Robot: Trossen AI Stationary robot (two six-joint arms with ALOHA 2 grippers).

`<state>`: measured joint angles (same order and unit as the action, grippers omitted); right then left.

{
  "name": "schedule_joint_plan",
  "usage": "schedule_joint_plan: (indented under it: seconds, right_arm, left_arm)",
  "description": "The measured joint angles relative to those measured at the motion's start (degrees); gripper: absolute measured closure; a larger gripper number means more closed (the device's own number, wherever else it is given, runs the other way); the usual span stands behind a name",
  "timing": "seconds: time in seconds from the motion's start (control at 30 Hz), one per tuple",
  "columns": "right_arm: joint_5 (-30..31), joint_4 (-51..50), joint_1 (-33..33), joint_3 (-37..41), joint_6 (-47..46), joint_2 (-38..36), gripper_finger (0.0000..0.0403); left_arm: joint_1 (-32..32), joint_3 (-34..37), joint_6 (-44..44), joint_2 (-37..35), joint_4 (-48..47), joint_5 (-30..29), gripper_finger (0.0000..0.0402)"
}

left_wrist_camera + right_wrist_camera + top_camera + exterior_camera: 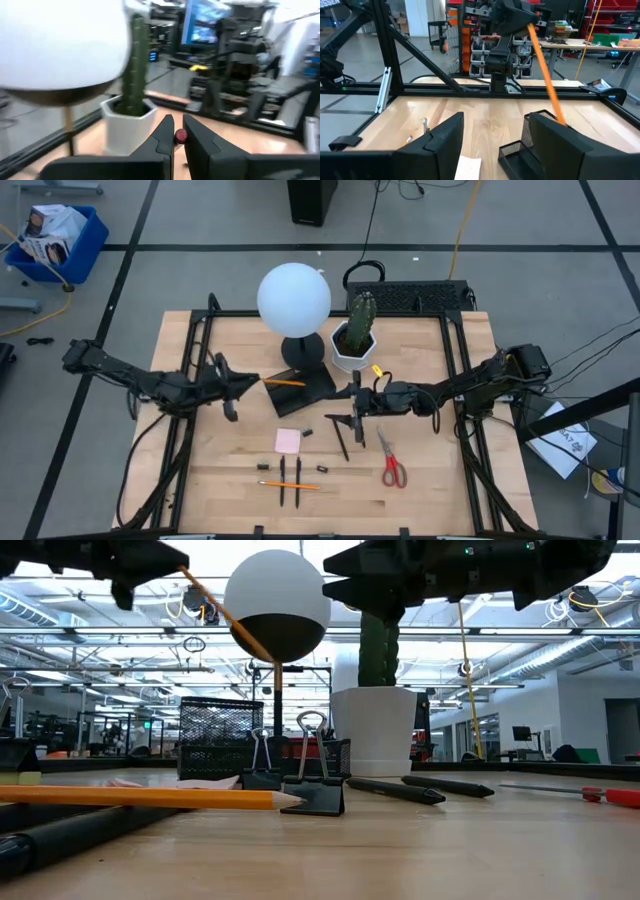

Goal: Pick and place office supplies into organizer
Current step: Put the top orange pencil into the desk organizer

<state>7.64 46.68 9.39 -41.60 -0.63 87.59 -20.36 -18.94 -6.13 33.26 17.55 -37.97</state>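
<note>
The left gripper [244,383] pinched an orange pencil [285,383] by its eraser end, holding it above the black organizer [304,384] beside the lamp base [303,350]. The right gripper [357,402] hovered just right of the organizer with its fingers [442,134] spread and empty. A pink sticky-note pad [288,440], pens [282,480], a second pencil [290,484] and red-handled scissors [392,467] lay nearer on the table [440,490].

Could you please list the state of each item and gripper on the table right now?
left gripper: jaws shut on an orange pencil, raised above the organizer.
organizer: open-topped, beside the lamp base.
right gripper: jaws open, empty, held above the table.
scissors: lying flat, untouched.
sticky-note pad: flat on the table.
second orange pencil: lying across two black pens.
binder clips: standing on the table.
</note>
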Motion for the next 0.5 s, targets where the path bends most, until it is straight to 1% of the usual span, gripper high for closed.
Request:
schedule_joint_plan:
  seconds: [0.13, 0.27, 0.37, 0.5]
  right_arm:
    - [0.0, -0.24, 0.0, 0.0, -0.15, 0.0, 0.0183]
    - [0.0, -0.27, 0.13, -0.02, -0.57, 0.0, 0.0183]
    - [-0.02, -0.27, 0.13, -0.02, -1.55, 0.02, 0.0183]
    - [-0.17, -0.32, 0.13, -0.02, -1.68, 0.02, 0.0183]
  left_arm:
    - [-1.93, 0.0, -2.19, -4.19, -6.48, -5.9, 0.0375]
    - [-4.06, 0.0, -2.73, -6.3, -8.58, -10.49, 0.0375]
    - [-5.15, 0.0, -2.87, -6.49, -8.94, -12.16, 0.0375]
    - [-5.66, 0.0, -3.75, -6.24, -11.78, -12.2, 0.0375]
